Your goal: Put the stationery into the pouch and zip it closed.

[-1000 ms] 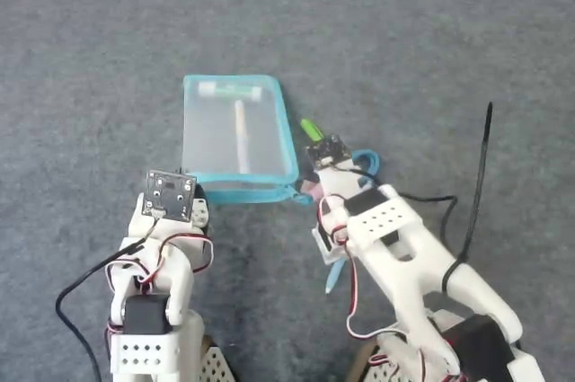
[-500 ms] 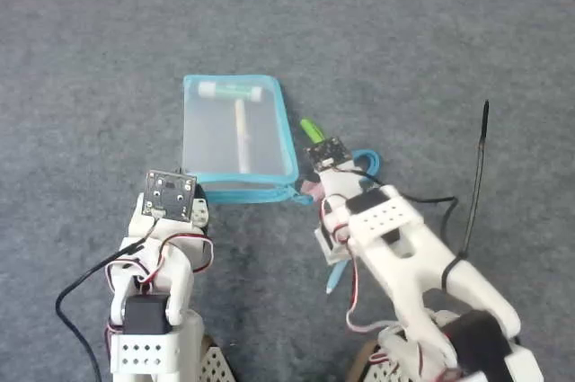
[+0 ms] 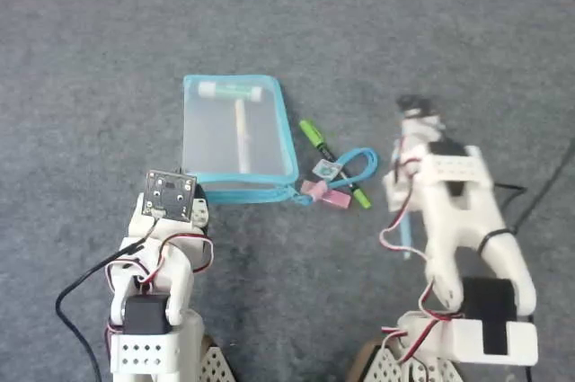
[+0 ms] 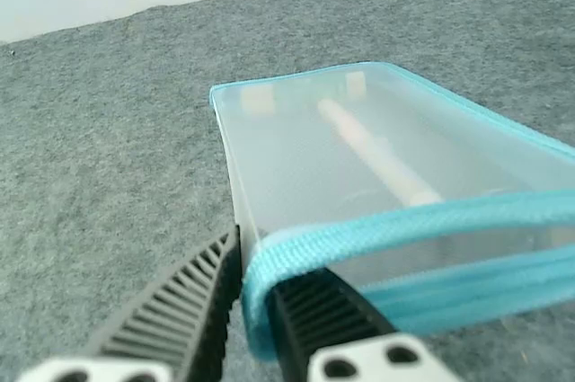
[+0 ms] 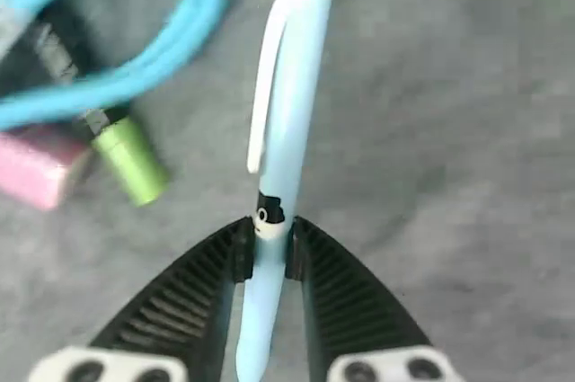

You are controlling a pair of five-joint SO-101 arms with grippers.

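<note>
The right arm swings away from the pouch (image 3: 235, 130) toward the table's right side, its gripper (image 5: 268, 240) carrying the light blue pen (image 5: 287, 103) along, apparently lifted off the surface. The green marker (image 3: 314, 135), blue strap (image 3: 355, 162) and pink eraser (image 3: 328, 193) now lie uncovered.

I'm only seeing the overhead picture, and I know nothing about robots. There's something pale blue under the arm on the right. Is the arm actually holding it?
Observer: Yes. Its wrist view shows the right gripper shut on a light blue pen, pinching the barrel at a small dark printed mark.
Operator: And the other arm, parked at the corner of the pouch? Is it just resting there?
Observer: No. Its wrist view shows the left gripper shut on the pouch, with the turquoise zipper band at that corner clamped between its two ribbed black fingers.
</note>
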